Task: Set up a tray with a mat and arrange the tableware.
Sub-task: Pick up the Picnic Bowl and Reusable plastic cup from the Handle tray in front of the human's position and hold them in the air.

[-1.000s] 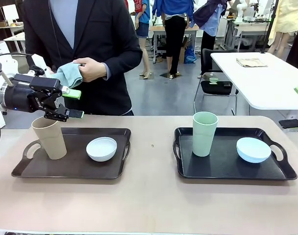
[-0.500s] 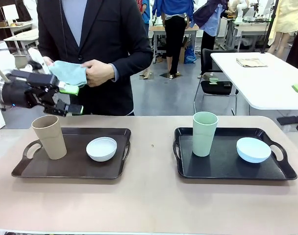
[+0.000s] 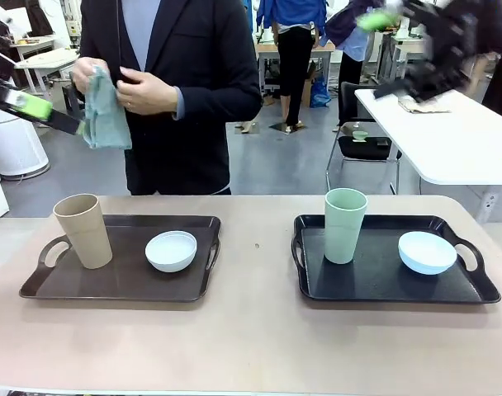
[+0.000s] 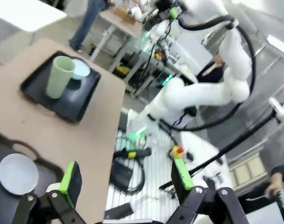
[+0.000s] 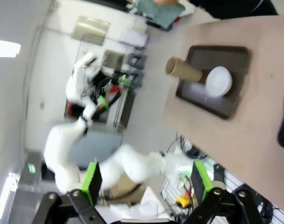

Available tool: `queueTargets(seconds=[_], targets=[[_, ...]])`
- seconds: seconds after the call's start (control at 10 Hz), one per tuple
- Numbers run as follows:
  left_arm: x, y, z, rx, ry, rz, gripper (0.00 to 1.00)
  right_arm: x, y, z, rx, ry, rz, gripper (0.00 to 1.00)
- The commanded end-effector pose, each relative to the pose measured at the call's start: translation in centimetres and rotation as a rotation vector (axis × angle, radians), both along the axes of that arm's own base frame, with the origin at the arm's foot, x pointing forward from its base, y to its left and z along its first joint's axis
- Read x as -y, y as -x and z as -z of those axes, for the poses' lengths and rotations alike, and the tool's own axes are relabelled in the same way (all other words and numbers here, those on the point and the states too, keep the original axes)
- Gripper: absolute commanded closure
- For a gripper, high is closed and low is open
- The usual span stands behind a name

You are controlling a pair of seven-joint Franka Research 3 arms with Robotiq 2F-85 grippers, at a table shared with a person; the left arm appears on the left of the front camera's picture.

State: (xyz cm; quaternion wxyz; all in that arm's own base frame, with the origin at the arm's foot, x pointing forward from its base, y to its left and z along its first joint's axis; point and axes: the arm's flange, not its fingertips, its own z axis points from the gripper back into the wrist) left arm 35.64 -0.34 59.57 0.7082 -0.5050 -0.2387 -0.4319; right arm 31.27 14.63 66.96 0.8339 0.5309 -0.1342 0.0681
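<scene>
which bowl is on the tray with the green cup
The light blue bowl, on the right tray; the white bowl sits with the tan cup.

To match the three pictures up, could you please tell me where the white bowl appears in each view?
Front view: the white bowl sits left of centre on the brown tray, beside the tan cup.
Left wrist view: the bowl is in the bottom-left corner.
Right wrist view: the bowl is at upper right, next to the tan cup.
Shared landmark: the brown tray beneath the bowl.
</scene>
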Motion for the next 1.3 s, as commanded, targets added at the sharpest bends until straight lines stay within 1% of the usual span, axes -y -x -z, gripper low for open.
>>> queueTargets(seconds=[0.0,0.1,0.2,0.3,0.5,0.6,0.7,0.8,0.9,1.0,1.1,1.2], targets=[[-4.1,-2.2,-1.6,0.145,-0.103,-0.043,0.0,-5.9,-2.4,-1.6,-0.103,0.139,0.092,0.0],[-6.2,-2.2,-2.8,0.201,-0.135,-0.092,0.0,-8.8,-2.7,-1.2,-0.118,0.196,0.096,0.0],[-8.2,-2.2,-4.4,0.307,-0.127,-0.25,0.0,-9.8,-2.2,-0.6,-0.099,0.204,0.051,0.0],[-4.8,-1.7,-2.3,0.128,-0.106,-0.036,0.0,-7.9,-0.6,-2.2,-0.034,0.124,0.084,0.0],[-4.8,-1.7,-2.3,0.128,-0.106,-0.036,0.0,-7.9,-0.6,-2.2,-0.034,0.124,0.084,0.0],[-6.8,-2.0,-3.3,0.185,-0.115,-0.099,0.0,-9.8,-1.2,-1.8,-0.046,0.159,0.079,0.0],[-5.1,-5.4,-1.1,0.393,-0.229,-0.111,0.0,-12.8,-3.3,-0.2,-0.087,0.239,0.188,0.0],[-5.1,-8.7,1.0,0.626,-0.383,-0.109,0.0,-16.7,-5.2,2.0,-0.136,0.316,0.236,0.0],[-6.0,-10.3,2.1,0.766,-0.455,-0.054,0.0,-19.6,-6.6,3.4,-0.17,0.369,0.275,0.0],[-7.3,-10.6,3.1,0.745,-0.444,0.013,0.0,-21.9,-7.5,4.8,-0.183,0.416,0.329,0.0],[-9.3,-11.2,3.8,0.701,-0.421,0.126,0.0,-23.7,-8.2,6.0,-0.179,0.406,0.363,0.0],[-12.1,-11.3,4.1,0.562,-0.341,0.26,0.0,-24.5,-7.8,6.8,-0.169,0.393,0.334,0.0]])
